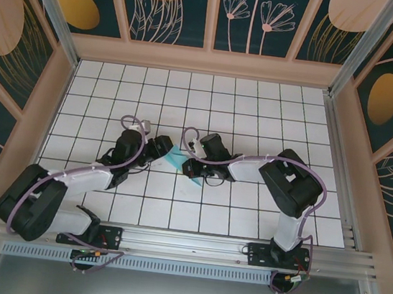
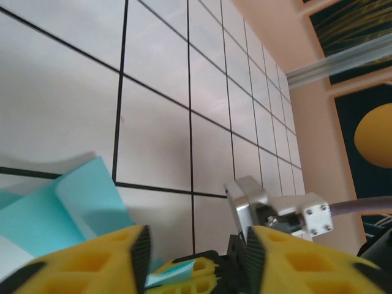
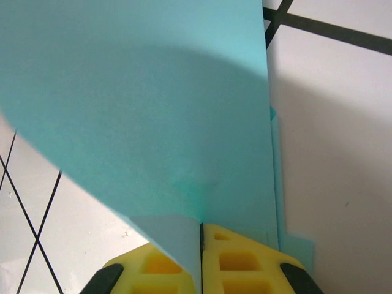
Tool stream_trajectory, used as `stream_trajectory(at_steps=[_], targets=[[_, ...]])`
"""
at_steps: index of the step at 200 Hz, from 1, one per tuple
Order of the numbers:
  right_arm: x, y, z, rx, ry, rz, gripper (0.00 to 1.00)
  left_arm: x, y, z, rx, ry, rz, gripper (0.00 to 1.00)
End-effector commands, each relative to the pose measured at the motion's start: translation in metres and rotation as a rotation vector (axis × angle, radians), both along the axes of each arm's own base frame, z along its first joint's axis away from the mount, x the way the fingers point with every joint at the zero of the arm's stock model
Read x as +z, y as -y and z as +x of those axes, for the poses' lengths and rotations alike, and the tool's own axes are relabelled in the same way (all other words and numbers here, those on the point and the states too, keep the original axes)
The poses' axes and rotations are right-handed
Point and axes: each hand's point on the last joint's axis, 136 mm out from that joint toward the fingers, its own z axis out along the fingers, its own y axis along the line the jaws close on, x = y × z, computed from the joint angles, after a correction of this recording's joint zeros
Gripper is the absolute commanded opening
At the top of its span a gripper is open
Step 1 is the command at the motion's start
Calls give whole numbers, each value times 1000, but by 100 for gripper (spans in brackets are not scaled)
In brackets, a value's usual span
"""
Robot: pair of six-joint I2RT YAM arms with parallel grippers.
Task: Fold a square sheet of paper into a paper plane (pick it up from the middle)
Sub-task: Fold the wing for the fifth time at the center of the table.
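Observation:
The light-blue sheet of paper [image 1: 178, 160] lies partly folded near the table's middle, between the two arms. My right gripper [image 1: 192, 167] is shut on it: in the right wrist view the yellow fingertips [image 3: 239, 245] meet on a raised flap of the paper [image 3: 153, 110], with further folded layers flat on the tiles beneath. My left gripper [image 1: 159, 148] stands open at the paper's left side. In the left wrist view its jaws [image 2: 196, 245] are wide apart, the paper [image 2: 61, 202] lies to their left, and the right gripper's fingers pinching blue paper [image 2: 184, 272] show between them.
White grid-tiled table [image 1: 259, 112] ringed by beige walls with dark patterned panels. An aluminium rail [image 1: 190, 246] runs along the near edge. The right arm's silver wrist mount [image 2: 269, 202] sits close in front of my left gripper. Open tiles stretch behind both arms.

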Motion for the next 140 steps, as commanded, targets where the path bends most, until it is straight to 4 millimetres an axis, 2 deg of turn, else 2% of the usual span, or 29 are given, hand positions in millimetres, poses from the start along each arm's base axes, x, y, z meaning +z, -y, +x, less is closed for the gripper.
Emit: stream_trajectory(at_steps=[1,29,69,85,124,140], targets=[[3,-3,4,6,5,11,7,-15,-16,2,68,-68,114,53],[-1,-2,5,2,7,-11,7,-22,-27,7,110,-163,204,59],[-6,-2,7,-2,22,-54,7,-31,-23,10,97,-314,187,62],[-9,-3,7,-3,27,-73,7,-33,-21,10,99,-361,156,59],[-11,-7,7,1,36,-92,8,-38,-33,10,167,-416,152,50],[-12,-7,7,2,41,-98,8,-42,-31,11,159,-432,146,47]])
